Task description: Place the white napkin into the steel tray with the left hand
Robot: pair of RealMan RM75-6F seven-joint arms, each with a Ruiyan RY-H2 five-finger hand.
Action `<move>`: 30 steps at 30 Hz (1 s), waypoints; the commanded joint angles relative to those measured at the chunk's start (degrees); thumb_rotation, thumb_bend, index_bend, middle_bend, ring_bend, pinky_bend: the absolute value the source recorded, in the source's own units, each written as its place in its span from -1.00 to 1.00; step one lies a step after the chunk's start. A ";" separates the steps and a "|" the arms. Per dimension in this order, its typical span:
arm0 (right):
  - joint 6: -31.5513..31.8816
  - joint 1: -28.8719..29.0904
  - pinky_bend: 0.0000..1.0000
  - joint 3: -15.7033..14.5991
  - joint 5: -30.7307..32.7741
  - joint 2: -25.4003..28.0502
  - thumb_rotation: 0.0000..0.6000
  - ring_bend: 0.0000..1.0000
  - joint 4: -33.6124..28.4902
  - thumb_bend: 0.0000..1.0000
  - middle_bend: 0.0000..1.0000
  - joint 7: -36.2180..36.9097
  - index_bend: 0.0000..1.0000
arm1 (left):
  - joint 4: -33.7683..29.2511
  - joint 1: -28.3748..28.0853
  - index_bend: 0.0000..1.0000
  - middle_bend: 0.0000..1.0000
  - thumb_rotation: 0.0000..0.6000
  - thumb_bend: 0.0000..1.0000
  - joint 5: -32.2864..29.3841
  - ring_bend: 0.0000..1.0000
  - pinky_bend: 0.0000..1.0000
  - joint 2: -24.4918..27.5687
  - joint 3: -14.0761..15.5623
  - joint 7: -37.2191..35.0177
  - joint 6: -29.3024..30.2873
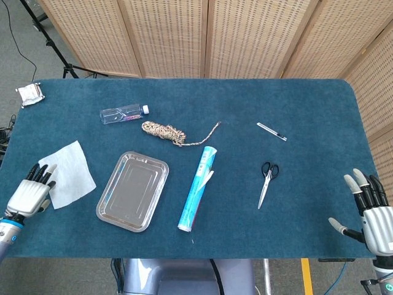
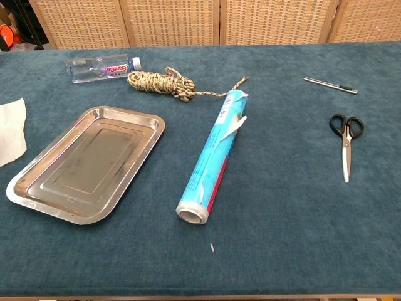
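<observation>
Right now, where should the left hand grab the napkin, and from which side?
Probably the near-left edge, from above. The napkin lies flat and unfolded on the cloth, so a thumb-and-finger pinch that bunches up an edge seems best. The left hand sits at that edge, fingers apart, holding nothing. The tray lies to the napkin's right, so lifting from the left leaves the carry path open.

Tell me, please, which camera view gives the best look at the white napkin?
The head view: the white napkin shows whole there, lying flat on the table left of the steel tray, with the left hand at its near-left edge. The chest view catches only a strip of it, cut off by the frame's left edge.
</observation>
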 commanded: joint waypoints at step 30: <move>0.29 -0.12 -1.00 -0.04 -0.24 0.08 1.00 -1.00 0.01 -1.00 -1.00 0.11 -1.00 | 4.80 0.16 -0.03 -1.00 1.00 -0.36 -0.74 -1.00 -1.00 -5.22 -0.98 0.37 1.80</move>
